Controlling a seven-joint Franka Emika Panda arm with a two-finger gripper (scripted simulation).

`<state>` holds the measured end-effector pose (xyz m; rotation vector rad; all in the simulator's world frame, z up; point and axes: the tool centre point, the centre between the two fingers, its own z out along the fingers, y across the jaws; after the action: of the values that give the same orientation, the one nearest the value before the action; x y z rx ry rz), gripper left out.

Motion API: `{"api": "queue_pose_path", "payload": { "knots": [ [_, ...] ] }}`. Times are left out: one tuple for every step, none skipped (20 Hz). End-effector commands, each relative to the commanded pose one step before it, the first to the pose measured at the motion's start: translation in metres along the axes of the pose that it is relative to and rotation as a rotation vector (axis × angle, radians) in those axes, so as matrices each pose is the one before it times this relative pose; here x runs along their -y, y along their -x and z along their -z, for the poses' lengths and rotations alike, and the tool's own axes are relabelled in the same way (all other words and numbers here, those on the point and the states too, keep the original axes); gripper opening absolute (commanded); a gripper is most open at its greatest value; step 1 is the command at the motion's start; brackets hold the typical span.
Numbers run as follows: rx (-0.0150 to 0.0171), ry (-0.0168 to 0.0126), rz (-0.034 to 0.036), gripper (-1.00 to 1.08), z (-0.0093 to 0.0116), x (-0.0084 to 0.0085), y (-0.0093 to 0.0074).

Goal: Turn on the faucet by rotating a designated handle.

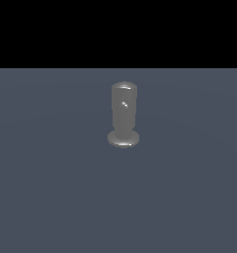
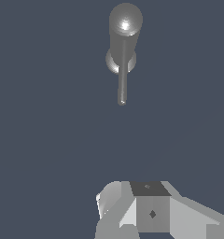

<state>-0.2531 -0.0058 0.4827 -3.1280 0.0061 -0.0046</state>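
The faucet is a dull grey upright cylinder with a rounded top on a round disc base, standing on the flat grey floor in the middle of the exterior view. The handle points toward that camera and shows only as a small bright tip on the upper body. In the wrist view the faucet is seen from above, and the handle is a thin rod reaching out toward my gripper. The gripper is well apart from the handle tip and touches nothing. It does not show in the exterior view.
The blue-grey floor stretches all around the faucet. A black band fills the top of the exterior view.
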Motion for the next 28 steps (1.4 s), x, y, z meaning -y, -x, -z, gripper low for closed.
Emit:
{"api": "queue_pose_path", "payload": {
  "knots": [
    [0.0,0.0,0.0,-1.0,0.0,-0.00001,0.0],
    [0.0,0.0,0.0,-1.0,-0.00024,0.00005,-0.00008],
    [0.0,0.0,0.0,-1.0,-0.00071,0.00016,-0.00025],
    [0.0,0.0,0.0,-1.0,-0.00119,0.00027,-0.00042],
    [0.00003,0.00022,-0.00095,-1.0,-0.00167,0.00019,-0.00061],
    [0.0,0.0,0.0,-1.0,-0.00213,0.00049,-0.00076],
    [0.00004,0.0002,-0.00095,-1.0,-0.00261,0.00039,-0.00095],
    [0.00003,0.00014,-0.00067,-1.0,-0.00307,0.00056,-0.00111],
    [0.00003,0.00014,-0.00067,-1.0,-0.00353,0.00067,-0.00128],
    [0.00004,0.0002,-0.00095,-1.0,-0.00399,0.00071,-0.00145],
    [0.00004,0.00021,-0.00095,-1.0,-0.00444,0.00081,-0.00162],
    [0.00005,0.00025,-0.00117,-1.0,-0.00489,0.00087,-0.00179],
    [0.00005,0.00025,-0.00117,-1.0,-0.00532,0.00097,-0.00195],
    [0.00006,0.00029,-0.00135,-1.0,-0.00575,0.00103,-0.00211],
    [0.00006,0.00029,-0.00135,-1.0,-0.00617,0.00113,-0.00227],
    [0.00006,0.0003,-0.00135,-1.0,-0.00658,0.00122,-0.00242],
    [0.00007,0.00036,-0.00165,-1.0,-0.00698,0.00125,-0.00259],
    [0.00007,0.00033,-0.00151,-1.0,-0.00737,0.00137,-0.00274],
    [0.00008,0.00039,-0.00178,-1.0,-0.00775,0.0014,-0.0029],
    [0.00008,0.0004,-0.00178,-1.0,-0.00811,0.00148,-0.00305],
    [0.00008,0.0004,-0.00178,-1.0,-0.00836,0.00154,-0.00316],
    [0.00008,0.0004,-0.00178,-1.0,-0.00833,0.00154,-0.00317],
    [0.00008,0.0004,-0.00178,-1.0,-0.00826,0.00152,-0.00316],
    [0.00008,0.00037,-0.00165,-1.0,-0.00819,0.00154,-0.00316],
    [0.00008,0.0004,-0.00178,-1.0,-0.00813,0.00149,-0.00317],
    [0.00008,0.00037,-0.00165,-1.0,-0.00807,0.00151,-0.00316],
    [0.00008,0.00037,-0.00165,-1.0,-0.00802,0.0015,-0.00317],
    [0.00008,0.00037,-0.00165,-1.0,-0.00797,0.00149,-0.00318]
  ]
}}
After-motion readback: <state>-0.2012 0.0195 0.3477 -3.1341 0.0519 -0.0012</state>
